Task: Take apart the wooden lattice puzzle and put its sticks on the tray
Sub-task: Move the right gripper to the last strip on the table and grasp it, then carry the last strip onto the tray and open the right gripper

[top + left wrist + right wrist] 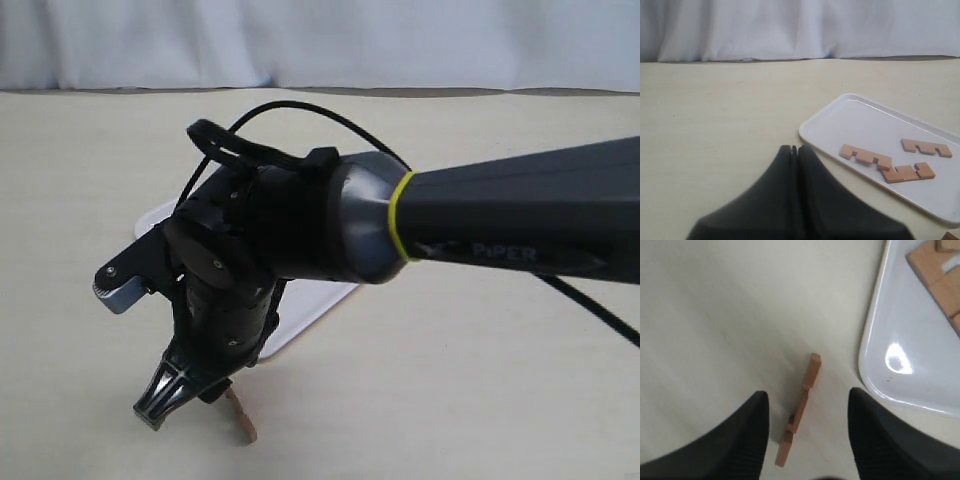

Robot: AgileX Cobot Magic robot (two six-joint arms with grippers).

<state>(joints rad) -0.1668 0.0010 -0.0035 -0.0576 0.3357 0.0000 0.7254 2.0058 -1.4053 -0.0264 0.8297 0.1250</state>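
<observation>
The tray is white, rectangular, round-cornered and low-rimmed; it lies flat on the tabletop, well clear of the far edge. Three reddish-brown notched sticks lie flat in it, two touching at one end; a fourth stick stands on edge on the tabletop, just beside a tray corner.
</observation>
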